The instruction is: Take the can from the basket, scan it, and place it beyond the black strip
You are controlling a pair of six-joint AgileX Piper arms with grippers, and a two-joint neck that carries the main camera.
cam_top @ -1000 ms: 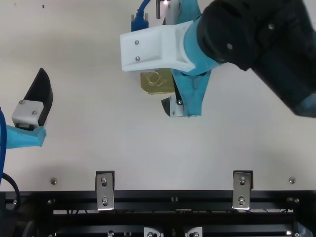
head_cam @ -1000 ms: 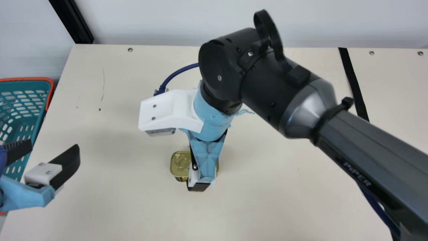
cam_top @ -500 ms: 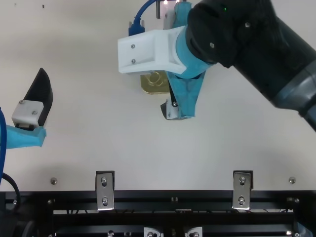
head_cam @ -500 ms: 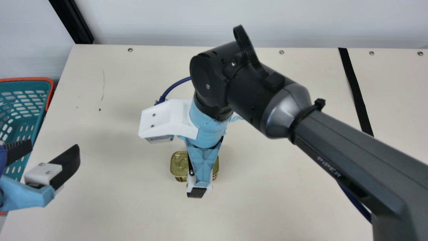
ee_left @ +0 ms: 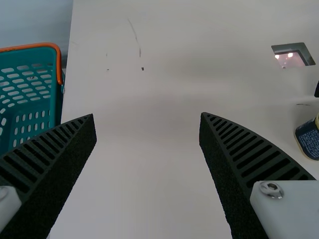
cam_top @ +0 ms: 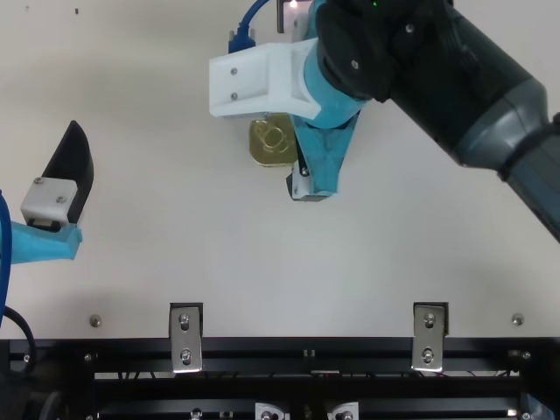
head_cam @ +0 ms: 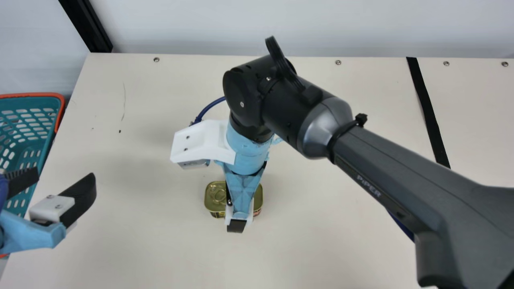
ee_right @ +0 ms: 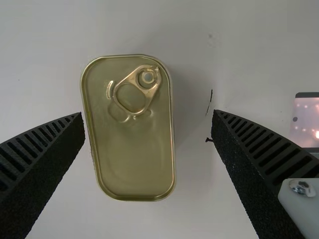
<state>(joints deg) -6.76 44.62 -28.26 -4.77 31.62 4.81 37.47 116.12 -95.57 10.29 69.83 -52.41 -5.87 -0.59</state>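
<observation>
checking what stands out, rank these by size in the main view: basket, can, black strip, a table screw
1. Basket, though cut off by the edge
2. Can and black strip, too close to rank: strip longer, can wider and partly hidden by the right arm
3. Table screw

Basket (head_cam: 40, 94) left; can (head_cam: 215, 200) on table (head_cam: 321, 245), between; strip (head_cam: 428, 112) right

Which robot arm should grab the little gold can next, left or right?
Probably right. The right tool is open above the can; the left tool is farther away, near the basket.
</observation>
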